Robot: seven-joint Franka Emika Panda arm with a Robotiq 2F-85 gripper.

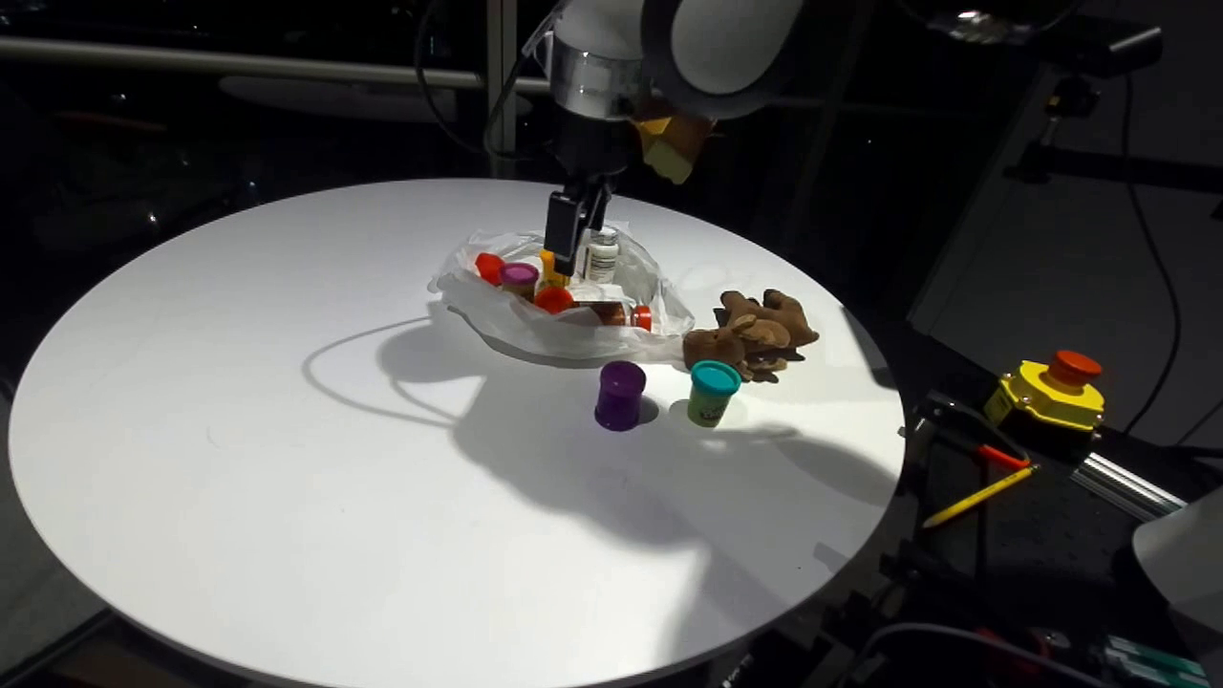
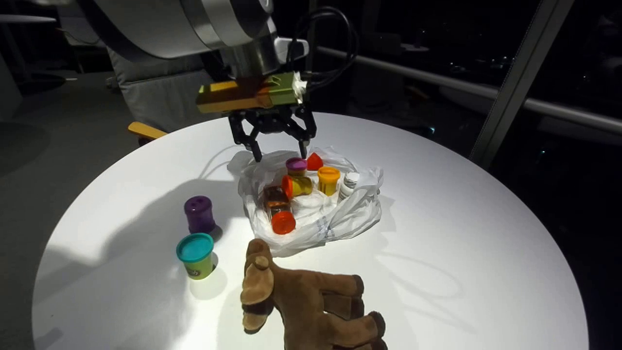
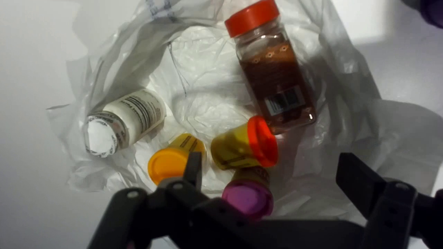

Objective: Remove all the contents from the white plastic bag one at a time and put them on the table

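Observation:
The white plastic bag lies spread wide on the table. In it rest a red-capped spice jar on its side, a white bottle, a yellow-orange cup, a tipped cup with a red-orange lid, a pink-lidded cup and a red piece. My gripper hangs over the bag with its jaws apart and nothing held. From the wrist view, the pink-lidded cup shows between the fingers, nearer the left one. Outside the bag are a purple cup, a teal-lidded cup and a brown plush figure.
The plush figure touches or nearly touches the bag's edge in an exterior view. Both set-out cups stand upright beside the bag. A yellow box with a red button and a pencil are on a dark surface beyond the table's rim.

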